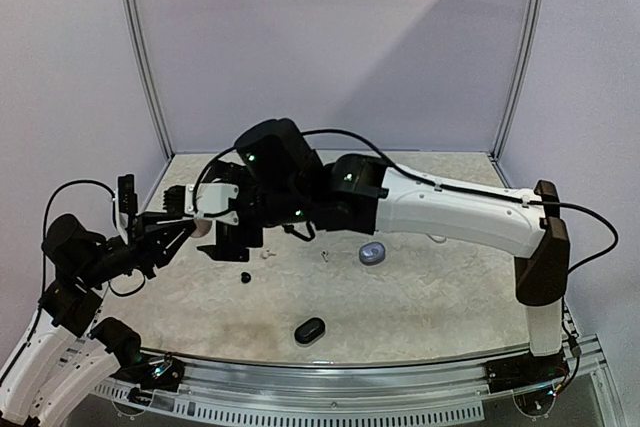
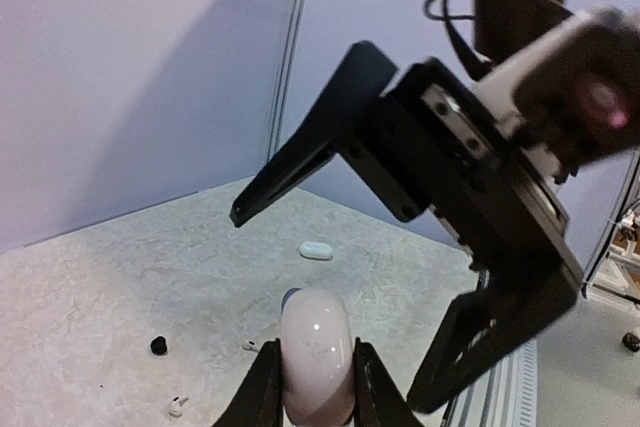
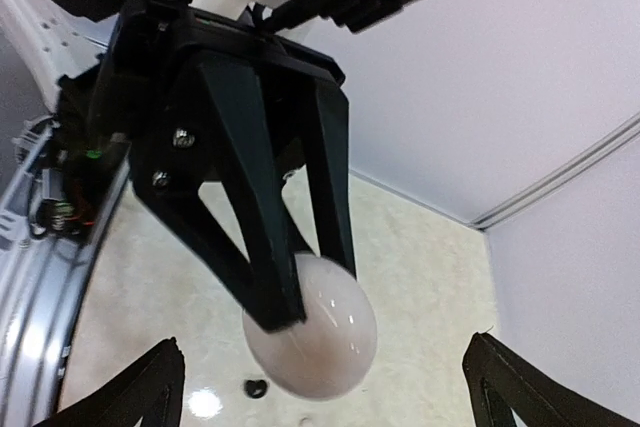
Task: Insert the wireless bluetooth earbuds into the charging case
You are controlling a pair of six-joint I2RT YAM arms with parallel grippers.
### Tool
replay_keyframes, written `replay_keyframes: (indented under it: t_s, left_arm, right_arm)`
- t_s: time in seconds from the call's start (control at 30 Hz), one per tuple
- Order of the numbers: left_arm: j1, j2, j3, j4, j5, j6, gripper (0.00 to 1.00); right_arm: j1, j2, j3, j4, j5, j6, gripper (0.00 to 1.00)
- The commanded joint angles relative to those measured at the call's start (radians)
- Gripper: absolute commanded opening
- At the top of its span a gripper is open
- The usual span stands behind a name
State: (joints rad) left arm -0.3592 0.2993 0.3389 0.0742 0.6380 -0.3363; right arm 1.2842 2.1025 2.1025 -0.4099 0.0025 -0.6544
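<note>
A mottled beige desk (image 1: 430,307) stands between pale lilac walls (image 1: 300,37) with metal corner posts (image 1: 140,57). On it lie a black bud (image 2: 158,345), a white bud (image 2: 176,406), a black case (image 1: 310,330) and a grey case (image 1: 371,254). The left arm (image 1: 90,257) reaches in low, its fingers (image 2: 262,392) clamped on a pale case (image 2: 316,342) held off the desk. The right arm (image 1: 450,212) stretches across from the right, its fingers (image 3: 150,392) spread wide on either side of that case without touching it

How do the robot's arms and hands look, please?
The left arm and the right arm have white shells, black joints and loose black cables. Small green lights glow behind the right hand. It and the left hand each have two black tapering fingers.
</note>
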Motion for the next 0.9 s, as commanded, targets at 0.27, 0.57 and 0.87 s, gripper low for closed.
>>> replay_keyframes:
  t_s: [0.27, 0.57, 0.87]
  left_arm:
    - [0.000, -0.001, -0.014, 0.018, 0.143, 0.113, 0.00]
    - [0.000, 0.003, -0.019, 0.021, 0.140, 0.106, 0.00]
    - [0.000, -0.001, -0.024, 0.024, 0.140, 0.094, 0.00]
  right_arm:
    - [-0.139, 0.004, 0.048, -0.201, -0.718, 0.396, 0.85]
    - [-0.145, 0.074, 0.094, -0.133, -0.713, 0.536, 0.59]
    - [-0.153, 0.106, 0.113, -0.091, -0.736, 0.580, 0.29]
